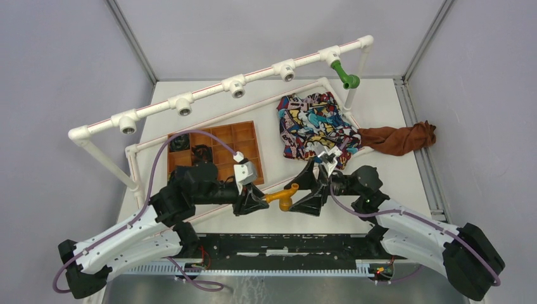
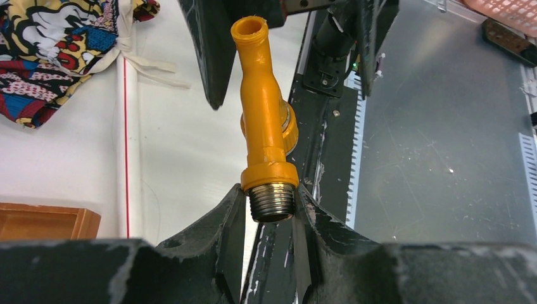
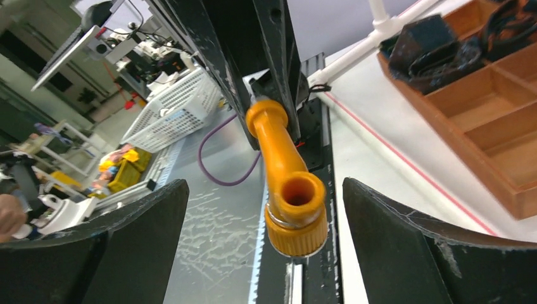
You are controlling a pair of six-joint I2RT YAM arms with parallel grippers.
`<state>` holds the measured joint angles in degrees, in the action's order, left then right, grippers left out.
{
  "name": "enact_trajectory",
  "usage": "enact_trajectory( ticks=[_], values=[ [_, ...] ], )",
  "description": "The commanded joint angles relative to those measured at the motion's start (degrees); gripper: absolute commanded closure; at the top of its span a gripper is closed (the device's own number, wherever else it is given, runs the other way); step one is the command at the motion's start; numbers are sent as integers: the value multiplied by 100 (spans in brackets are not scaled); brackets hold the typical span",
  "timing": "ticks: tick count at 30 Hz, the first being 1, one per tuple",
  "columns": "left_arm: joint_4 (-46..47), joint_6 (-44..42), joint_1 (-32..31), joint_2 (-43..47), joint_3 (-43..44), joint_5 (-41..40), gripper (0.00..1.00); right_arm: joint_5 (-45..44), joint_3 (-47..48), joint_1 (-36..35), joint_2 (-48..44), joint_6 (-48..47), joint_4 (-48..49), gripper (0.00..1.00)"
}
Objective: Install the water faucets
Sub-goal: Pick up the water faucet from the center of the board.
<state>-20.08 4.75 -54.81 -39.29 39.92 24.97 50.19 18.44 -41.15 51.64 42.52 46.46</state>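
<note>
The orange-yellow faucet [image 1: 283,197] is held above the near edge of the bench [image 1: 386,114], between the arms. Left wrist: the left claw [image 2: 269,204] is clamped on its threaded end, long axis pointing away. Right wrist: the right claw [image 3: 265,190] is spread around the spout, not touching.

White table [image 1: 380,104] bears compartment tray [image 1: 223,135], patterned cloth [image 1: 310,123], brown cloth [image 1: 398,139]

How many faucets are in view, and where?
2. The green faucet sits in the rightmost fitting of the upper pipe rail. The orange faucet is clamped by its threaded end in the left gripper. Others may hide in the wooden tray.
</note>
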Motion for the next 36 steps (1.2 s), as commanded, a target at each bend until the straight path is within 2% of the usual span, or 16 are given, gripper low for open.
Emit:
enact_trajectory(
  ticks=[1,5,14,16,18,21,26,29,31,34,36],
  values=[
    [223,-292,17,-20,303,325,98,381,-235,-72,373,850,1770,3],
    [145,-239,22,-194,428,255,98,302,-156,-278,538,799,1944,8],
    [148,-241,14,-364,471,253,98,114,167,-508,789,529,1794,31],
    [162,-234,17,-354,464,245,98,107,219,-541,878,544,1859,42],
    [162,-217,15,-337,456,238,98,111,239,-577,985,717,2154,60],
    [191,-199,22,-287,430,157,98,122,233,-660,1128,915,2482,70],
    [207,-188,18,-202,393,62,98,-17,182,-819,1212,951,2564,75],
    [277,-150,12,-151,306,52,98,-176,143,-894,1237,987,2617,84],
    [308,-131,9,-120,269,35,98,-257,119,-929,1305,1147,2772,81],
    [384,-78,14,-74,200,-5,98,-300,-6,-964,1544,1721,3714,77],
    [409,-73,19,-49,168,-59,98,-323,-1,-1003,1689,1868,3929,74]
  ],
)
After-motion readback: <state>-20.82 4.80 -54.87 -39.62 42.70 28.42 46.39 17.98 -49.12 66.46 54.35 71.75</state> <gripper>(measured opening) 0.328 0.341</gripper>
